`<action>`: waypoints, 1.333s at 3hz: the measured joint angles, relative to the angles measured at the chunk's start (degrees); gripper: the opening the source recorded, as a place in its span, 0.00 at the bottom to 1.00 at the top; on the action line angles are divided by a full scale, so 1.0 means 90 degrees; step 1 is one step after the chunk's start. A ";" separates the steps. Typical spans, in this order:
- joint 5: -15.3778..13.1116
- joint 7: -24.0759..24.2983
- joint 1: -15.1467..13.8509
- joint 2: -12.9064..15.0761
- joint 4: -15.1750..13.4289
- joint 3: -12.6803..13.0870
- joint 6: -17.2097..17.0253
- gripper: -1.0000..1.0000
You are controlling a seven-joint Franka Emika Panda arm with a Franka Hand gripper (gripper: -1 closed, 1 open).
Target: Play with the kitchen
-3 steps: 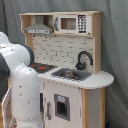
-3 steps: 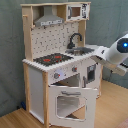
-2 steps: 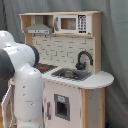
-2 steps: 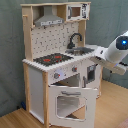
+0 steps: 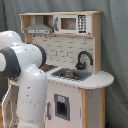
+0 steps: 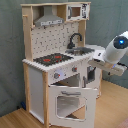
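Note:
The kitchen (image 6: 37, 80) is pale wood with white panels. In the second exterior view I see its hood (image 6: 48, 21), microwave (image 6: 75, 11), black faucet (image 6: 75, 39), sink (image 6: 85, 50) and red-ringed hob (image 6: 52, 59). Its windowed oven door (image 6: 70, 104) hangs open, tilted forward. My white arm (image 6: 117, 47) reaches in from the second exterior view's right. My gripper (image 6: 93, 76) hangs in the air in front of the kitchen, near counter height. In the first exterior view my arm (image 5: 27, 75) hides the kitchen's left side; the faucet (image 5: 83, 59) and microwave (image 5: 68, 23) show.
A grey curtain (image 6: 10, 50) hangs behind the kitchen. The floor (image 6: 110, 115) is pale wood. The open oven door juts out into the space in front of the kitchen.
My arm has shifted slightly: in the first exterior view it covers a little more of the kitchen's left side, and in the second its upper end sits a bit higher. The oven door stays open.

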 joint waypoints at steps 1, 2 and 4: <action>0.0000 -0.0219 -0.0090 0.0249 -0.0381 -0.0078 0.0423 1.00; -0.0003 -0.0482 -0.0184 0.0574 -0.0836 -0.0186 0.0932 1.00; -0.0033 -0.1119 -0.0436 0.1170 -0.1434 -0.0395 0.1826 1.00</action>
